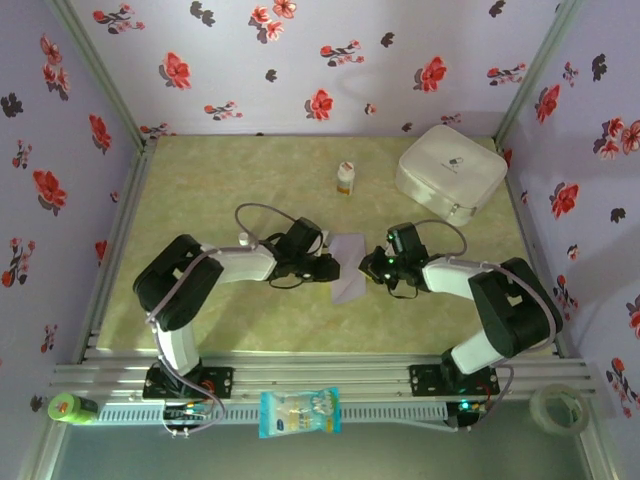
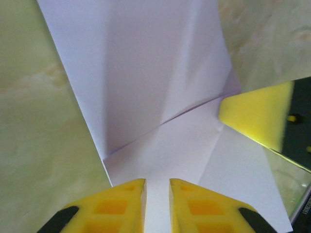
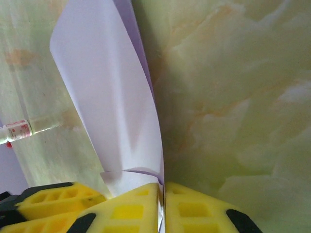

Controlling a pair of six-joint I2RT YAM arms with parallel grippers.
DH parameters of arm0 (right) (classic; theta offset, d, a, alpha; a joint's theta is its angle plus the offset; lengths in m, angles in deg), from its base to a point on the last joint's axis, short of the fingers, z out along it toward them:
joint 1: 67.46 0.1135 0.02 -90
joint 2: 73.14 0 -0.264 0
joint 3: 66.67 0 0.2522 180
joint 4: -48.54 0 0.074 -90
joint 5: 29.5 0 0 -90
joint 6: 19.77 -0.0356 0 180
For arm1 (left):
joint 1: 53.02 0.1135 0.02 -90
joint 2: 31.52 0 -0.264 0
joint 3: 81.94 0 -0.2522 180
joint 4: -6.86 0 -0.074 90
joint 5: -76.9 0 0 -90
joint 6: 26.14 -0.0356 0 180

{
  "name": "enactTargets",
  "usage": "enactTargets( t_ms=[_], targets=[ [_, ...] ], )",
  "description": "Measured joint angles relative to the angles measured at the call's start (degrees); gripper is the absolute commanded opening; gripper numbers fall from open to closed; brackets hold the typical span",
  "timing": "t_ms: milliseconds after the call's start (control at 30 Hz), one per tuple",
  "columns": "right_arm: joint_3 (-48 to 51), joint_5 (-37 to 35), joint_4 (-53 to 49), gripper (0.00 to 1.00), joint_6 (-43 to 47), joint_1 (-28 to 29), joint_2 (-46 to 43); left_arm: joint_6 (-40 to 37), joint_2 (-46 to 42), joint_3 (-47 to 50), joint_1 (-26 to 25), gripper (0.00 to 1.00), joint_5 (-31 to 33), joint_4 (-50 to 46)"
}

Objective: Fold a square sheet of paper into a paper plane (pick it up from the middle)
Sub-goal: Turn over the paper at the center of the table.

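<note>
The pale lavender sheet of paper is partly folded, with creases, and sits mid-table between both grippers. My right gripper is shut on its right edge; in the right wrist view the sheet rises in a curve out of the closed gripper. My left gripper is at the sheet's left side. In the left wrist view it stands open by a narrow gap over the creased paper, which lies beneath the fingers. A right finger shows at that view's right edge.
A small white bottle stands behind the paper, and a white rounded case sits at the back right. A blue-white snack packet, a green object and a tape roll lie along the near rail.
</note>
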Motion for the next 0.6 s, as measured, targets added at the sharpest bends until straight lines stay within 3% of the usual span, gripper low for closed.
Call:
enactTargets(
  t_ms=[333, 600],
  targets=[
    [-9.07, -2.1, -15.52, 0.02, 8.28, -0.02, -6.49, 0.66, -14.49, 8.92, 0.52, 0.25, 5.6, 5.09],
    [-25.51, -20.87, -42.49, 0.01, 18.45, 2.16, -9.75, 1.68, -26.14, 16.55, 4.07, 0.28, 9.94, 5.14]
  ],
)
